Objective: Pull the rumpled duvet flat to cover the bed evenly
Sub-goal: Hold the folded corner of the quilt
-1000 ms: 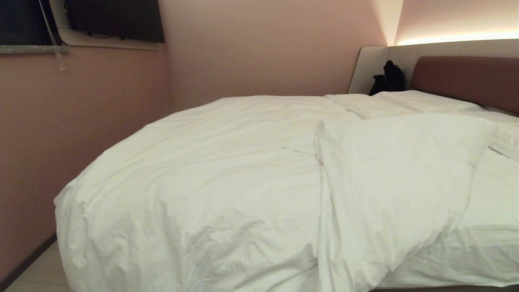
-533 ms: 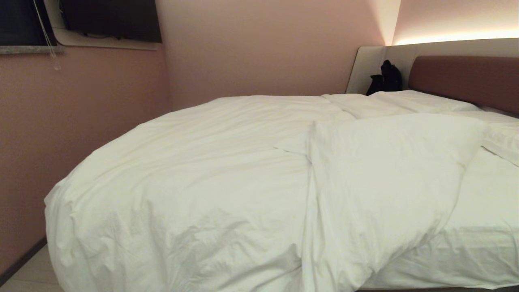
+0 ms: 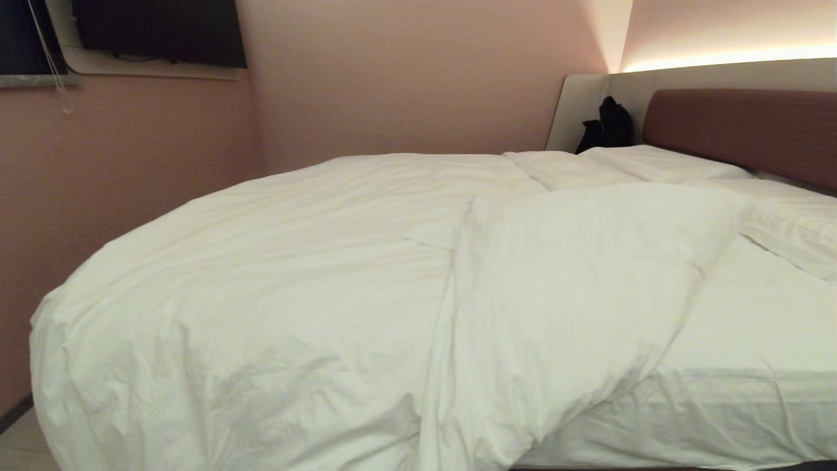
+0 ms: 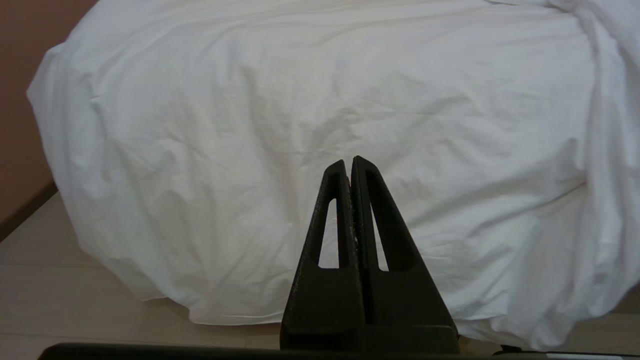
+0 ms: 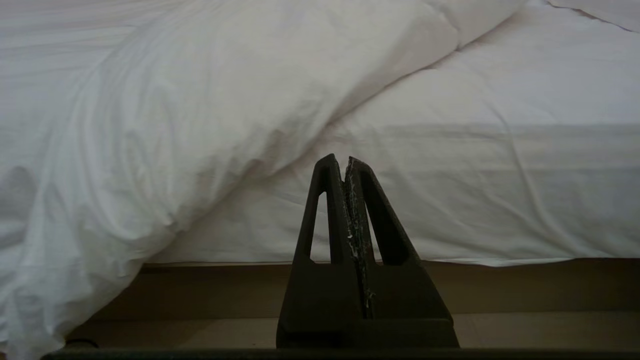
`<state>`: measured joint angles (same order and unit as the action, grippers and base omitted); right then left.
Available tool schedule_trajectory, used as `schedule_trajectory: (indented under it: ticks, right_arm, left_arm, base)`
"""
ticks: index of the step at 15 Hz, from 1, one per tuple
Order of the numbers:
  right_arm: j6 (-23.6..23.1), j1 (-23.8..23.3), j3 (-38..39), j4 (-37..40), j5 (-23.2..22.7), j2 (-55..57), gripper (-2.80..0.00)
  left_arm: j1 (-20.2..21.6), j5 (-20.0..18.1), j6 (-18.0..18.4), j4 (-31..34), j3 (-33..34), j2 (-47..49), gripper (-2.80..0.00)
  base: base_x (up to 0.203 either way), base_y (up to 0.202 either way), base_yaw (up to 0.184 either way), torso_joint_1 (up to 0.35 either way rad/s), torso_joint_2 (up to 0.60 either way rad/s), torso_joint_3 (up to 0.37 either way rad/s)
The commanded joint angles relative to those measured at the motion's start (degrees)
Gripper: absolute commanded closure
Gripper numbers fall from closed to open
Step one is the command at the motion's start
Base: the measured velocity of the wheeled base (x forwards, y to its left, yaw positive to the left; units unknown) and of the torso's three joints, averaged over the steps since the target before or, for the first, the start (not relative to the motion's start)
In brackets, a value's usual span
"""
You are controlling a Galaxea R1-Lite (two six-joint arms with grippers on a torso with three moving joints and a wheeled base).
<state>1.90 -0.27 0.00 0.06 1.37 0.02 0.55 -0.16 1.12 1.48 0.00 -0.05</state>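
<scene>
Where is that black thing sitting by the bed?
In the head view, the black object sits at the far right, against the pale panel, left of the brown headboard.

duvet (image 3: 261,294) lying bunched over the bed's (image 3: 752,405) left side, spilling off the near edge | pillows (image 3: 654,163) sitting at the right end by the headboard (image 3: 752,127) | right near corner staying uncovered

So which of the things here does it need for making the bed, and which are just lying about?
Part of the job:
- the duvet, bunched and folded back, leaving the sheet bare on the right
- the bed
- the left gripper and the right gripper, both shut, touching nothing

Just lying about:
- the pillows by the headboard
- a black object in the corner
- a dark screen on the wall
</scene>
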Motion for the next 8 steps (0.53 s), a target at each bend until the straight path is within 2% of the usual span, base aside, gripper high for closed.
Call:
schedule_trajectory:
  ticks: [1,8]
  right_arm:
    - [0.03,0.00,0.00,-0.06,-0.05,-0.02,0.00]
    - [-0.06,0.00,0.00,-0.06,-0.05,-0.02,0.00]
  left_arm:
    - [-0.02,-0.02,0.02,0.02,0.00,0.05,0.00]
    - [0.00,-0.02,0.16,0.02,0.00,0.05,0.00]
  base:
    - [0.000,-0.189,-0.003,0.006,0.00,-0.001]
    - [0.000,-0.194,0.001,0.004,0.00,0.004]
